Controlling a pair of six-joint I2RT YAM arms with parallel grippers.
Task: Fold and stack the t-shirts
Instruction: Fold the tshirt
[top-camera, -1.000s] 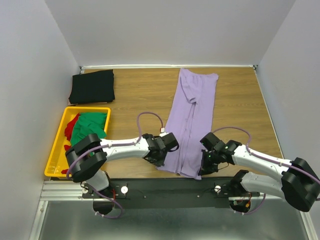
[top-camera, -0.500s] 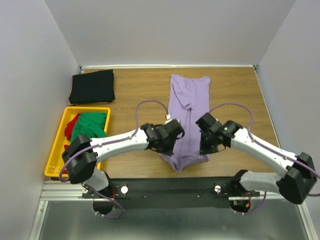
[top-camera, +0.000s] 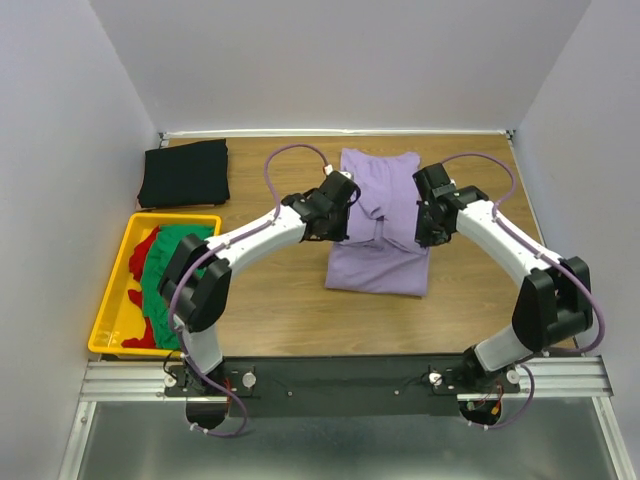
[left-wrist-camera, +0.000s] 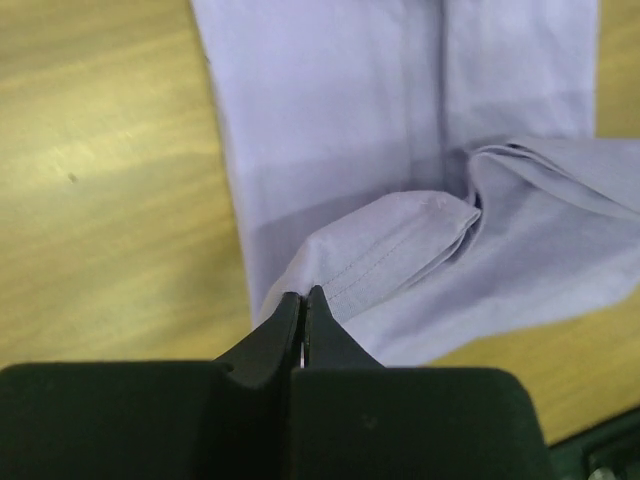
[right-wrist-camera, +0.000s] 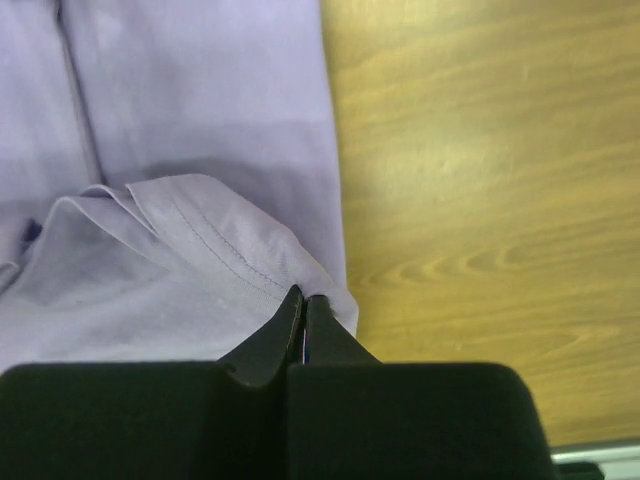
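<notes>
The lavender-purple t-shirt lies in the middle of the table, its near hem folded over toward the far end. My left gripper is shut on the hem's left corner. My right gripper is shut on the hem's right corner. Both hold the hem above the shirt's far half. The black t-shirt lies folded at the far left. The green t-shirt and the red t-shirt lie bunched in the crate.
The yellow plastic crate stands at the left edge of the table. Grey walls close in the table on the left, far and right sides. A metal rail runs along the near edge.
Both grippers have carried the purple shirt's near hem from the table's near edge away toward the far end, doubling the shirt over itself.
</notes>
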